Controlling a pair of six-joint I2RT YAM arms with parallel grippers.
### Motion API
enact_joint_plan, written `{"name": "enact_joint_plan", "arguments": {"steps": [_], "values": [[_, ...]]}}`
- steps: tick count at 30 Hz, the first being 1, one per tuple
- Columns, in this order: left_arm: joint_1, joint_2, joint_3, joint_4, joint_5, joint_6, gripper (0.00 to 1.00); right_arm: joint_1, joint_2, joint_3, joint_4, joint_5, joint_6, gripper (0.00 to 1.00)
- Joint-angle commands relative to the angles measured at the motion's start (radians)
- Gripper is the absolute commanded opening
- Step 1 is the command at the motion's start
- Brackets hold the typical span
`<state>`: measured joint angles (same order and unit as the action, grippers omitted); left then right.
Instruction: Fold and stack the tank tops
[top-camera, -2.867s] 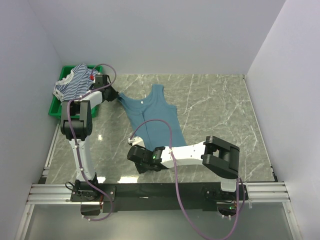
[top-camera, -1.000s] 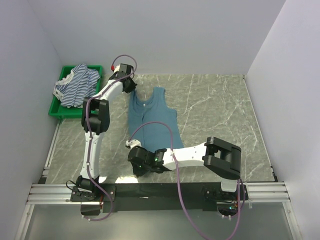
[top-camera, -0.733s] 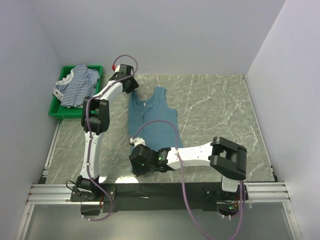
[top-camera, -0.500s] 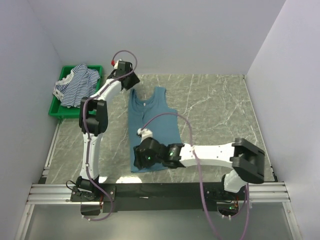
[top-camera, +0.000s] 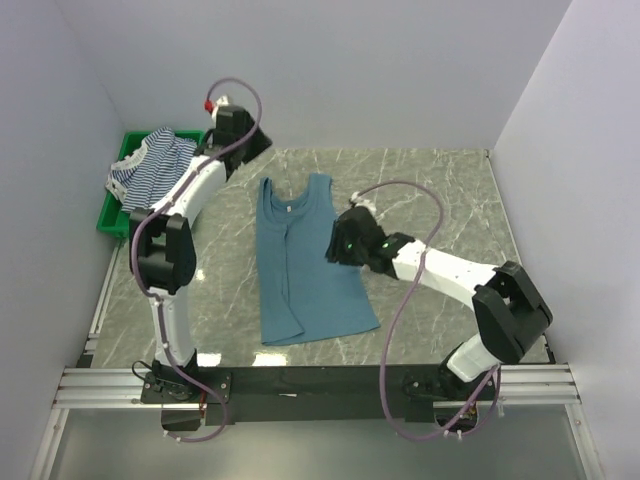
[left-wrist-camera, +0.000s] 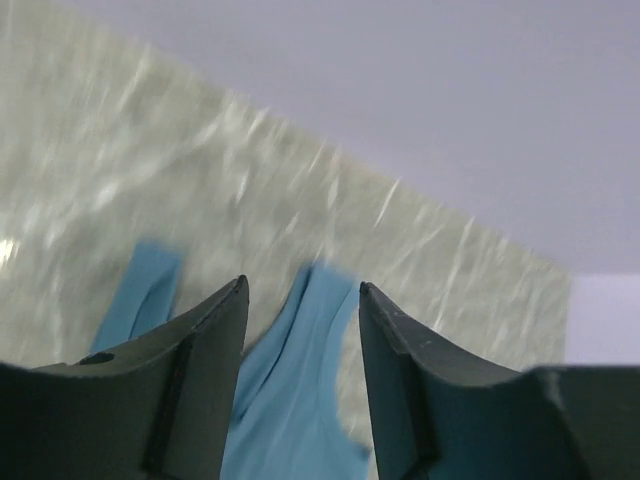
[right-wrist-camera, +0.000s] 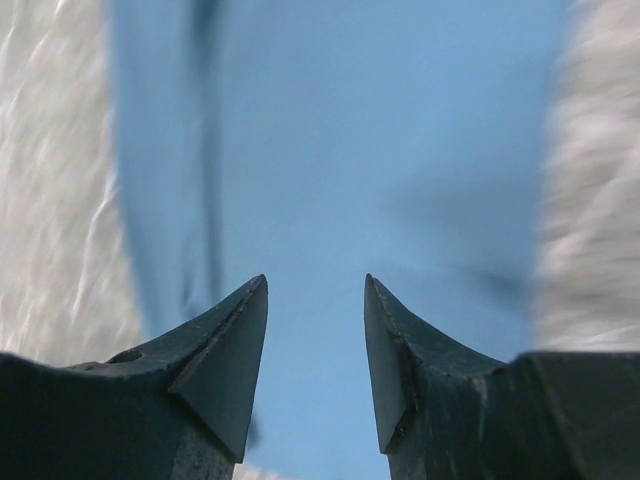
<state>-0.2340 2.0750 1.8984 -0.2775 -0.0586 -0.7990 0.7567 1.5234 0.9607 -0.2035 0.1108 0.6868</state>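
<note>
A plain teal-blue tank top (top-camera: 300, 260) lies flat on the marble table, straps toward the back wall and hem near the front. My left gripper (top-camera: 248, 142) hovers open above the table just behind the top's left strap; its wrist view shows the straps (left-wrist-camera: 300, 400) below the empty gap (left-wrist-camera: 302, 290). My right gripper (top-camera: 338, 246) is open over the top's right side, teal cloth (right-wrist-camera: 350, 150) filling its wrist view, nothing between the fingers. A thin blue-and-white striped tank top (top-camera: 150, 165) lies bunched in the green bin.
The green bin (top-camera: 112, 222) sits at the table's back left corner against the left wall. Grey walls close in the table on three sides. A metal rail (top-camera: 320, 385) runs along the near edge by the arm bases.
Both grippers went from shut to open and let go of the teal top, which now lies spread flat. The left arm lifted toward the back; the right arm swung from the hem to the top's right side.
</note>
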Motion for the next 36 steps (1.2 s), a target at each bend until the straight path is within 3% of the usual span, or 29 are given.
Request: {"name": "enact_joint_plan", "arguments": {"steps": [1,9,14,18,27,31,34,36], "values": [[-0.043,-0.096,-0.200,0.017,0.039,-0.014,0.51,-0.115,0.024,0.062,-0.024,0.018,-0.053,0.50],[-0.303,-0.397,-0.677,0.146,0.016,-0.032,0.48,-0.342,0.201,0.153,-0.007,-0.071,-0.115,0.49],[-0.442,-0.493,-0.841,0.123,-0.049,-0.089,0.42,-0.369,0.287,0.245,-0.007,-0.092,-0.151,0.48],[-0.493,-0.561,-0.991,0.092,-0.107,-0.170,0.38,-0.370,0.351,0.312,-0.014,-0.097,-0.167,0.47],[-0.530,-0.651,-1.107,-0.066,-0.199,-0.259,0.33,-0.367,0.484,0.432,-0.048,-0.106,-0.167,0.44],[-0.539,-0.768,-1.159,-0.117,-0.244,-0.312,0.34,-0.364,0.530,0.472,-0.059,-0.108,-0.164,0.42],[-0.539,-0.794,-1.173,-0.173,-0.259,-0.348,0.35,-0.359,0.552,0.478,-0.065,-0.108,-0.159,0.39],[-0.539,-0.799,-1.190,-0.193,-0.265,-0.373,0.36,-0.361,0.549,0.466,-0.066,-0.103,-0.156,0.29]]}}
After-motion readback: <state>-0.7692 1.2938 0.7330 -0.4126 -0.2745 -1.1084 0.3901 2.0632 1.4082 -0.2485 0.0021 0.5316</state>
